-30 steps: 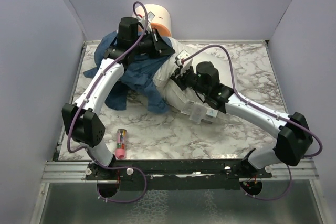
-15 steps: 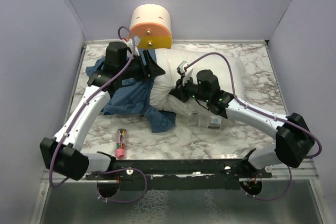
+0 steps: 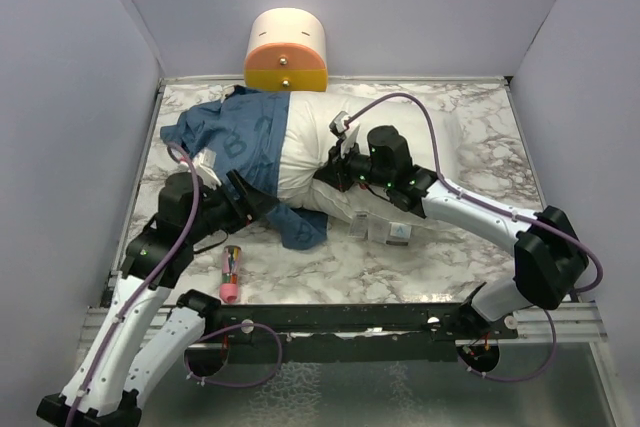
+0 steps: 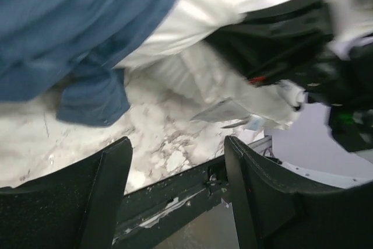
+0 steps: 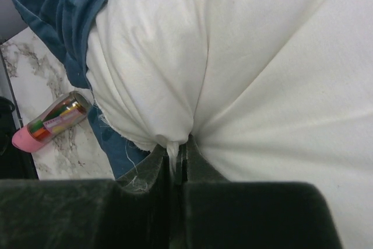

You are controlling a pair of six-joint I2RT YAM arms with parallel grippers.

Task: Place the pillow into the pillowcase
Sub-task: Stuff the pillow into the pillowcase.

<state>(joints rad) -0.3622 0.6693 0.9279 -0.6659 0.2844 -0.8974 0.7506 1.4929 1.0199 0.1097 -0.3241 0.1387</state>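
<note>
The white pillow (image 3: 305, 147) lies across the back of the marble table. The blue pillowcase (image 3: 235, 132) is drawn over its left end, with a flap trailing toward the front. My right gripper (image 3: 326, 174) is shut on a pinch of the pillow's fabric at its near edge; the right wrist view shows the white cloth (image 5: 233, 56) bunched between the shut jaws of that gripper (image 5: 178, 154). My left gripper (image 3: 258, 203) hangs open near the pillowcase flap. In the left wrist view, the left gripper (image 4: 178, 185) holds nothing, and the pillowcase (image 4: 70, 27) and pillow (image 4: 192, 10) lie beyond it.
A cream-and-orange cylinder (image 3: 287, 52) stands against the back wall. A pink-capped tube (image 3: 231, 274) lies near the front left edge, also in the right wrist view (image 5: 49, 122). The pillow's tags (image 3: 390, 229) rest on the table under my right arm. Walls close in on both sides.
My left gripper has opened, let go of the pillowcase and pulled back toward the front left. The pillowcase now lies over the pillow's left end. The right gripper keeps its pinch.
</note>
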